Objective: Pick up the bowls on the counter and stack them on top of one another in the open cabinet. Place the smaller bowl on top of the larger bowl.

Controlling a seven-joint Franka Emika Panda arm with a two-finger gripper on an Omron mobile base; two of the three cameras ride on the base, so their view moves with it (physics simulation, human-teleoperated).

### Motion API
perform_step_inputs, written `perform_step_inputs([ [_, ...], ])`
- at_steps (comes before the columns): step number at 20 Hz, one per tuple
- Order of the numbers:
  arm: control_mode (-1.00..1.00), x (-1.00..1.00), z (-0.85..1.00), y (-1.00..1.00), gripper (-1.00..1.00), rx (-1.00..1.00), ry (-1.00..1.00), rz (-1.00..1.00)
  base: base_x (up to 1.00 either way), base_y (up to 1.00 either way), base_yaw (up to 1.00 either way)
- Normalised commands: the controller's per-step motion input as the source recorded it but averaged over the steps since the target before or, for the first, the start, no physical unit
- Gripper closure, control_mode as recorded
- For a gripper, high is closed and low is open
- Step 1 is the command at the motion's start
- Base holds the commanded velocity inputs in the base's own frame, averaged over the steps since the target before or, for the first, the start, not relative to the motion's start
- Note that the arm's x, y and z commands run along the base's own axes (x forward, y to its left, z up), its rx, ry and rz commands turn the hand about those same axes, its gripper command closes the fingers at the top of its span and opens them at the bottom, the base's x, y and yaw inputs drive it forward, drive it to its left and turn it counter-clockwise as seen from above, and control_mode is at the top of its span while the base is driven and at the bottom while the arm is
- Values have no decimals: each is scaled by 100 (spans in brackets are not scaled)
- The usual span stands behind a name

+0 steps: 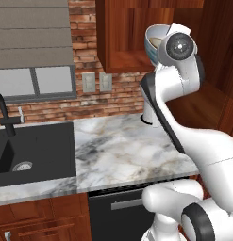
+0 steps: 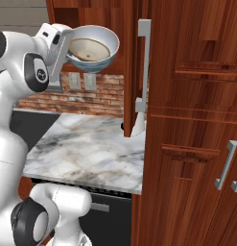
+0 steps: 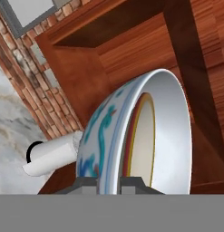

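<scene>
The deep white bowl with blue pattern (image 3: 102,136) is tilted, and its rim is pinched in my gripper (image 3: 109,183), which is shut on it. The shallower tan bowl with a brown rim (image 3: 143,145) lies nested inside it. In the right base view the two bowls (image 2: 91,48) hang at the front of the open cabinet (image 2: 91,12), about level with its shelf, with the gripper (image 2: 69,48) at their left rim. The left base view has the deep bowl (image 1: 154,42) partly behind my wrist, beside the cabinet shelf (image 1: 122,61). I cannot tell whether the bowl touches the shelf.
The marble counter (image 1: 122,150) lies below, with a white cylinder-shaped object (image 2: 137,126) at its back right corner. A black sink (image 1: 33,153) and faucet (image 1: 5,115) sit at the left. A tall wooden panel with a long handle (image 2: 145,67) stands right of the bowls.
</scene>
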Motion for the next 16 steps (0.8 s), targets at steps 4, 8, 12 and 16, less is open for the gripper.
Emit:
perform_step_inputs([
  [4,-100,30,0,-6,100,-3,0,2,0,0,0],
  [8,-100,31,0,-4,100,-3,0,2,0,0,0],
  [12,-100,31,0,-2,100,-3,0,2,0,0,0],
  [16,-100,31,0,0,100,-3,0,2,0,0,0],
])
